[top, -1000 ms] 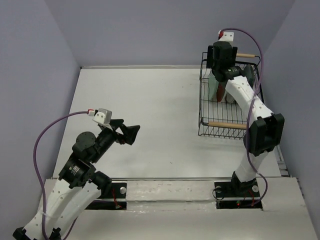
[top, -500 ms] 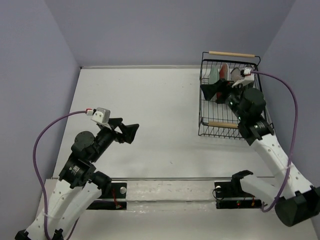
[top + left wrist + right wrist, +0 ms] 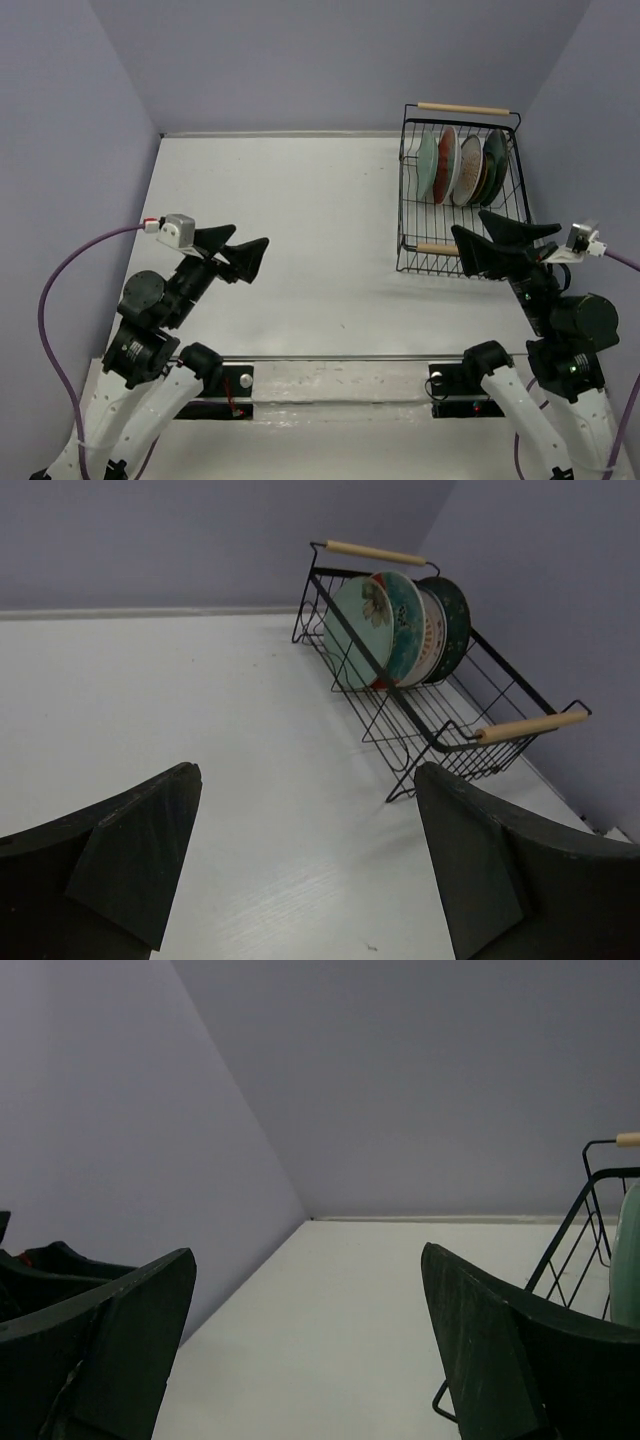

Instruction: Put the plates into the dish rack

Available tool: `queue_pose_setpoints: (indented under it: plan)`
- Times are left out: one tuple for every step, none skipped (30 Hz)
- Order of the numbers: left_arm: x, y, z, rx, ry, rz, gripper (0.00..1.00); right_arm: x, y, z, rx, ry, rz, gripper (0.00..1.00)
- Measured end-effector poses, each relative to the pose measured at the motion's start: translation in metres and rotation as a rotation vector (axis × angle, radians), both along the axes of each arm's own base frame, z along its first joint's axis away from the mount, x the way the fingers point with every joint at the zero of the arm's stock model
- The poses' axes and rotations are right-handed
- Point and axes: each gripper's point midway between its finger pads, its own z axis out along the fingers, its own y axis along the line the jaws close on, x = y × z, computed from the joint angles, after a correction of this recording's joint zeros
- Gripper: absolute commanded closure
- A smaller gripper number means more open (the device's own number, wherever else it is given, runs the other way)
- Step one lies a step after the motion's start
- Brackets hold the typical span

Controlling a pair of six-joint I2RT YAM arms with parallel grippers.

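Ceramic plates (image 3: 462,167) stand upright in the far-right rack (image 3: 438,248), wedged between dividers; I hold left gripper (image 3: 250,237) and right gripper (image 3: 468,223) near, fingers apart, empty.

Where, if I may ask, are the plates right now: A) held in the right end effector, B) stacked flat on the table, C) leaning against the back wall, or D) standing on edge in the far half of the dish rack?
D: the plates stand on edge, side by side, between the wires in the far half of the dish rack.
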Motion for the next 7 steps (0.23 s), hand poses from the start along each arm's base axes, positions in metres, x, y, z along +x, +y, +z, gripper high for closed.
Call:
queue_pose_setpoints:
  plan:
    - [-0.002,0.001,0.010,-0.012,-0.020,0.000,0.01,-0.003,-0.002,-0.003,0.000,0.006,-0.004,0.00]
    - [-0.004,0.002,0.019,-0.024,-0.039,-0.001,0.01,-0.004,-0.003,-0.006,-0.001,0.015,-0.009,0.00]
    - [-0.006,0.003,0.028,-0.037,-0.059,-0.002,0.01,-0.004,-0.004,-0.011,-0.004,0.030,-0.013,0.00]
    - [-0.009,0.004,0.040,-0.055,-0.085,-0.005,0.01,-0.003,-0.004,-0.018,-0.008,0.051,-0.014,0.00]
    - [-0.011,0.005,0.047,-0.068,-0.104,-0.006,0.01,-0.003,-0.004,-0.021,-0.008,0.062,-0.013,0.00]
    - [-0.013,0.005,0.051,-0.079,-0.116,-0.011,0.01,-0.001,-0.003,-0.028,-0.009,0.082,-0.010,0.00]
    - [-0.014,0.005,0.053,-0.084,-0.119,-0.013,0.01,0.002,-0.001,-0.038,-0.011,0.112,-0.006,0.00]
